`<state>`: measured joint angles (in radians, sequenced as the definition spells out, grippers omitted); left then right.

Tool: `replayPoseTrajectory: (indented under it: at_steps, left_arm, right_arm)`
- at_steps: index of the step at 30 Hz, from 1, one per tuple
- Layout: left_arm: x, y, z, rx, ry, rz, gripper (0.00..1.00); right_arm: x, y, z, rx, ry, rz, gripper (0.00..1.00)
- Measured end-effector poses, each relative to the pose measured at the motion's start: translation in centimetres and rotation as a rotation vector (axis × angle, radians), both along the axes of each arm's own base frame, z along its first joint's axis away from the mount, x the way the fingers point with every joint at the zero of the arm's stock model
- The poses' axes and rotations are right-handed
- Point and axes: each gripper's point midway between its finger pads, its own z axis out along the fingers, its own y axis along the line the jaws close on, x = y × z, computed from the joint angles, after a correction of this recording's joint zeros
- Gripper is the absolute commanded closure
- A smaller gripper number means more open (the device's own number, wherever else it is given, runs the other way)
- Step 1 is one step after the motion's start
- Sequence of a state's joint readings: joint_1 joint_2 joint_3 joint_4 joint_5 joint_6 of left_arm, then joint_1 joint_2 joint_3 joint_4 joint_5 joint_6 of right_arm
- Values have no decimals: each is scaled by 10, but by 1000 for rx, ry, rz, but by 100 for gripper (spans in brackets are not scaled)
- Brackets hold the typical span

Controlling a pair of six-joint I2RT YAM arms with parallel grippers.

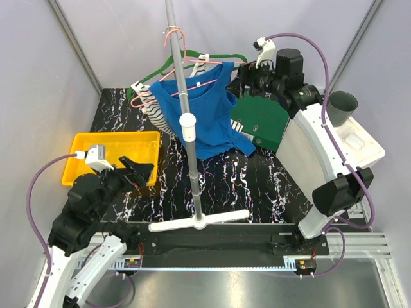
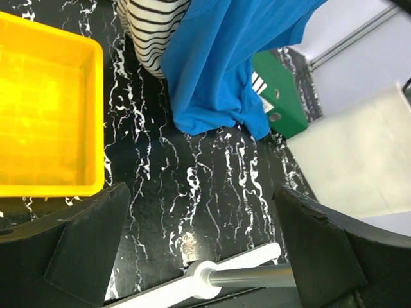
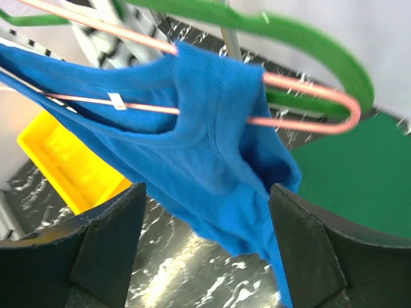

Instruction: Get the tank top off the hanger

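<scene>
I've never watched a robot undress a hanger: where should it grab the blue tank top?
Probably the shoulder strap bunched over the curved end of the pink hanger, coming from the robot's right: the open right gripper faces it.

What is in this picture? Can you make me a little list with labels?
tank top: blue, hanging on the pink hanger
other clothes: striped top hanging beside it
other hanger: green hanger, close to the pink one
left gripper: open, empty, low near the yellow tray
right gripper: open, up by the blue shoulder strap, not gripping
also on table: green folder
</scene>
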<state>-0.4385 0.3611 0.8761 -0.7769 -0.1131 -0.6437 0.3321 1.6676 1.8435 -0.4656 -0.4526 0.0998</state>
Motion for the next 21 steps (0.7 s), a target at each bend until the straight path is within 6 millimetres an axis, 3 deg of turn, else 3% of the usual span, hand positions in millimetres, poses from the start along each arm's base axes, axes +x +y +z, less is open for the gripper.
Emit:
replayPoseTrajectory:
  at_steps: [10, 16, 21]
  left_arm:
    - [8, -3, 0, 33, 18, -7, 1]
    - [11, -4, 11, 15, -7, -5, 1]
    - [12, -10, 18, -9, -5, -20, 1]
  right_arm:
    - [-15, 0, 45, -16, -152, 61, 33]
    - [-27, 24, 84, 30, -250, 194, 36]
    - [-22, 43, 86, 33, -292, 289, 36]
